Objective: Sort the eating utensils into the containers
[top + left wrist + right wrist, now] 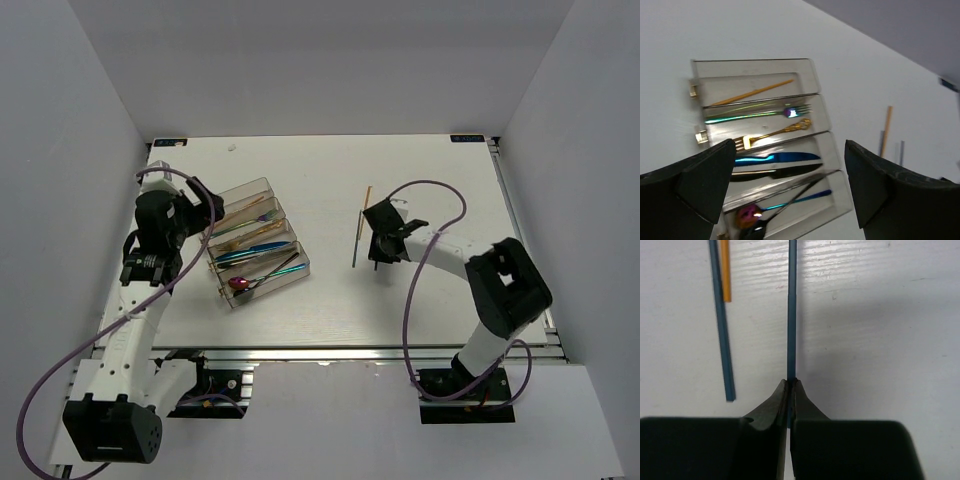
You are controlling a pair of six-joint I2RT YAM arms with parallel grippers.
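**Table** (330, 310): white, fills the middle of the top view.

**Tray** (815, 75): clear, four long compartments side by side. It sits left of centre in the top view, set on a diagonal. Contents as the left wrist view shows them, top to bottom:
- 1st: gold chopstick (752, 92)
- 2nd: iridescent fork (760, 114), with a gold fork (772, 135) just below it
- 3rd: blue knife (777, 158), with a black knife (772, 172) just below it
- 4th: purple-red spoon (747, 215) with a blue handle, and a black spoon (760, 227) whose handle crosses it

**Left gripper** (789, 145): fingers spread wide and holding nothing. It is at the tray's upper-left side in the top view.

**Right gripper** (790, 382): right of centre in the top view, well apart from the tray. Its fingertips are pressed together on a held chopstick (792, 315), which is blue and runs straight up the right wrist frame from the tips. Whether this piece touches the table cannot be told.

**Loose chopstick** (722, 330): blue, lying on the table in the left part of the right wrist frame. It is near the held one, roughly parallel to it and not touching.

**Orange chopstick** (726, 270): upper left of the same frame, just beside the loose one. Only its lower end shows.
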